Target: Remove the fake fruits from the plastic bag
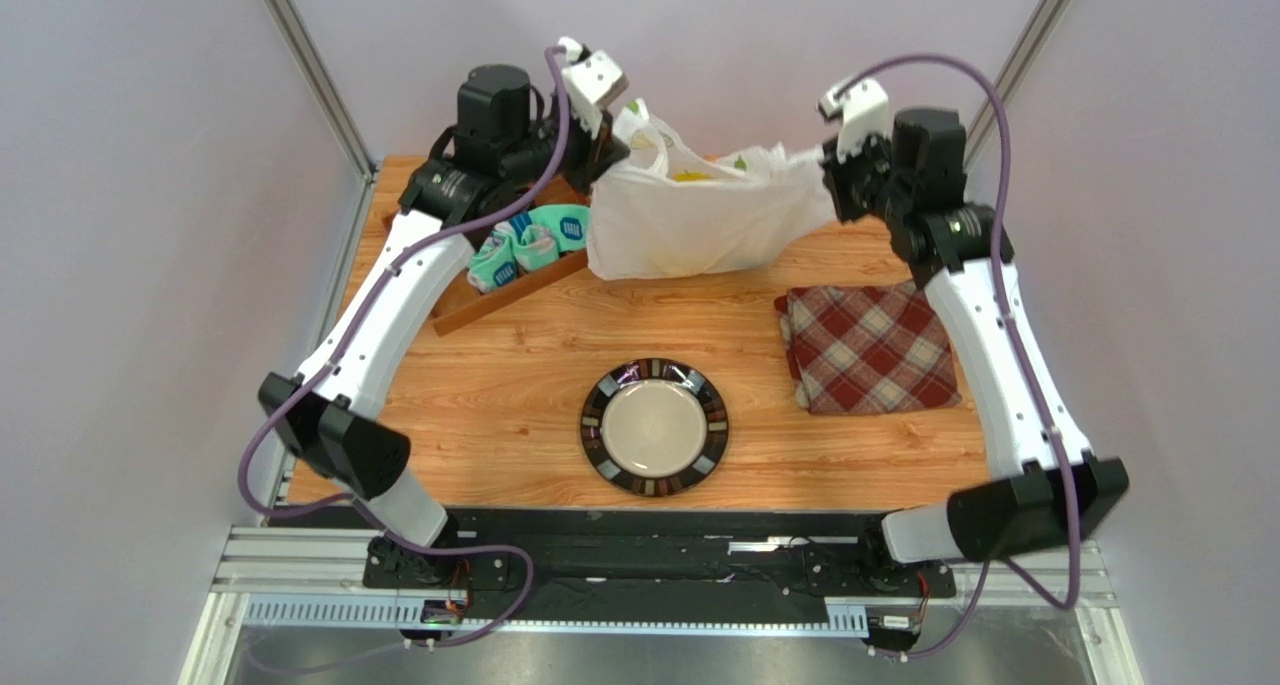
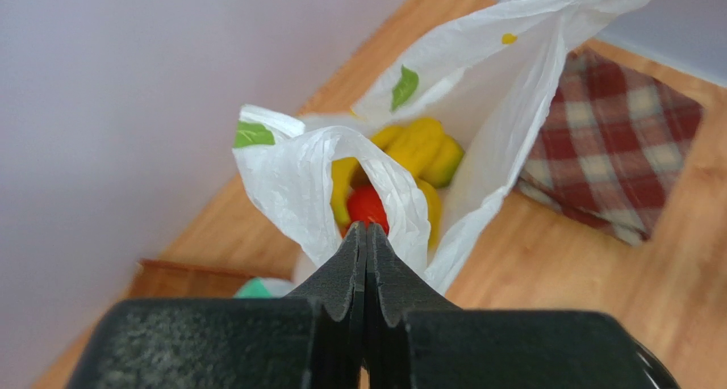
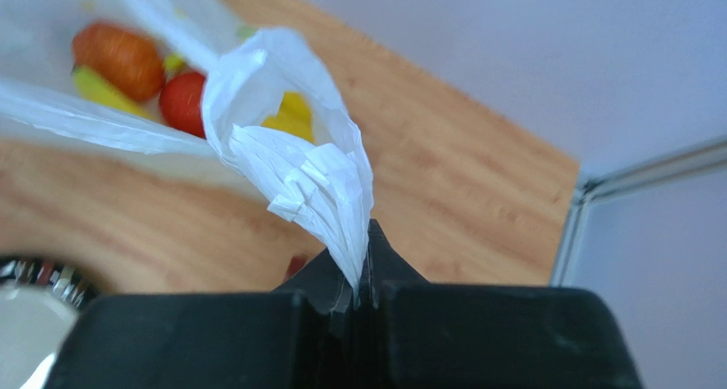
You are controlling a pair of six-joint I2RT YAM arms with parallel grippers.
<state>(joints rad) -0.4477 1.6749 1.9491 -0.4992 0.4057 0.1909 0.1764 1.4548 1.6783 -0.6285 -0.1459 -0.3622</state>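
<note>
Plastic bag (image 1: 691, 213): thin, crinkly, white translucent film with green leaf prints and a yellow dot. It sits on the wood-grain counter (image 1: 496, 400) beyond the plate (image 1: 655, 370), its mouth stretched open between the two arms.

Left tool (image 2: 367, 236): black, matte, grainy pads pressed together, clenched on a bunched fold of the bag's rim, beyond and left of the plate.

Right tool (image 3: 367, 257): jaws tight on a pleated handle strip, beyond and right of the plate.

Fake fruits (image 2: 401, 163): those in view all lie inside the bag. They are smooth, glossy plastic: curved yellow bananas (image 2: 418, 146), a round red one (image 2: 367, 206), an orange oval one (image 3: 119, 57).

Plate: round, cream centre, dark rim set with small coloured tiles.

Red plaid cloth (image 1: 869, 348): folded, soft weave, just right of the plate.

Wooden tray (image 1: 496, 303): holds teal soft items (image 1: 529, 243), beyond and left of the plate, beside the bag.
</note>
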